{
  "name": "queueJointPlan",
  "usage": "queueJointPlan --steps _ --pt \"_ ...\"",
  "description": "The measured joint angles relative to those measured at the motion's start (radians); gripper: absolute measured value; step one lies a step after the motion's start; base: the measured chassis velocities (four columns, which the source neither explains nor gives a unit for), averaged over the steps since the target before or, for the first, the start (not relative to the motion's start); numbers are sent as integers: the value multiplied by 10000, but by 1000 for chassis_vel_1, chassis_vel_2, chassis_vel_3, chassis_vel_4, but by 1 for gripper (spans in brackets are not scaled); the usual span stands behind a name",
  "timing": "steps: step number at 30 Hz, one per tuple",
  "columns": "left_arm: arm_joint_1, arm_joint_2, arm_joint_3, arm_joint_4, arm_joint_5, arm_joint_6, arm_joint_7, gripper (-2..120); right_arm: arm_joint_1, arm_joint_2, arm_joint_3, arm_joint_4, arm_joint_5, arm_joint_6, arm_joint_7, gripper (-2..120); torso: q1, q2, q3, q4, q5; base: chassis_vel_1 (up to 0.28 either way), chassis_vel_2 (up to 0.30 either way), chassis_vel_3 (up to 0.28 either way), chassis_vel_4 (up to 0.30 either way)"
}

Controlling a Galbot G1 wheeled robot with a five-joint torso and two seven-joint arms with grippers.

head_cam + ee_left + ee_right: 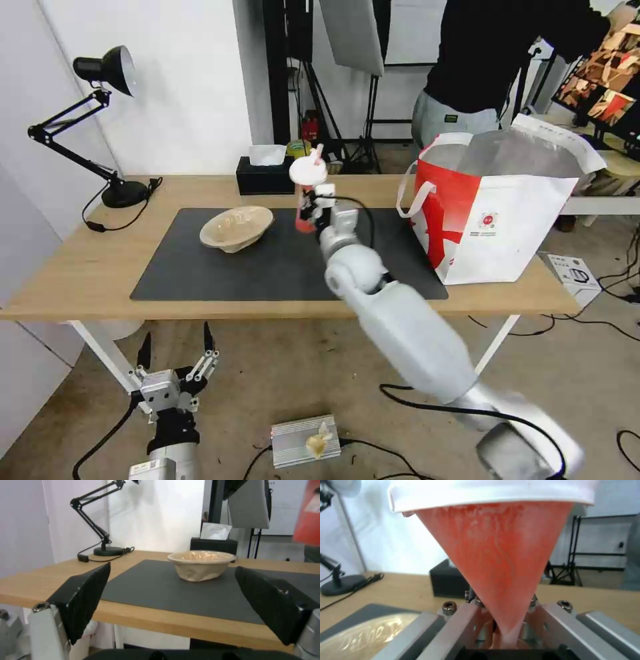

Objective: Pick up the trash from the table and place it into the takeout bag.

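Head view: right gripper (311, 208), jaws closed on red plastic cup with white lid and straw (307, 190), over dark grey mat (267, 267) on light-wood tabletop (80, 273); shallow beige pulp bowl (237, 227) on mat; white-and-red takeout bag (497, 210) at tabletop's right end; left gripper (175, 357) below tabletop edge.
Left wrist view: left gripper (173, 602) jaws wide apart, empty; bowl (201, 565) ahead on mat.
Right wrist view: cup (496, 562) squeezed between jaws.

The right arm (400, 320) was a thick, smooth, pale grey tube with a rounded ball joint, and a black cable looped beside its wrist. Its tool (500, 627) had brushed-metal bars fixed with hex screws. The left tool (175, 360) carried black, pointed, ribbed fingers (85, 597) on a silver block above a black collar.
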Motion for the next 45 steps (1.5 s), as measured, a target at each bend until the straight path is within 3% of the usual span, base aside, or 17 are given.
queueJointPlan --steps 10,20,25,35,45 --pt "0 -78 141 -9 165 -15 -7 100 213 -1457 554 1411 865 -608 392 3 0 0 0 1 1 0 0 0 0" --pt "-34 -76 376 -75 289 -18 -11 100 501 -3679 1655 2491 2197 -1412 685 3 0 0 0 0 1 0 0 0 0" --pt "-56 -52 430 -65 296 -4 -10 100 827 -4426 2015 2674 2781 -1732 800 3 -1 -1 0 1 -1 0 0 0 0" --pt "6 -58 487 -177 534 -86 -8 100 1201 -5501 2749 2558 3513 -2085 625 3 0 0 0 1 -1 0 0 0 0" --pt "-25 23 484 -126 513 -107 -10 100 968 -6004 3126 2298 3610 -2108 316 3 0 0 0 1 -1 0 0 0 0"
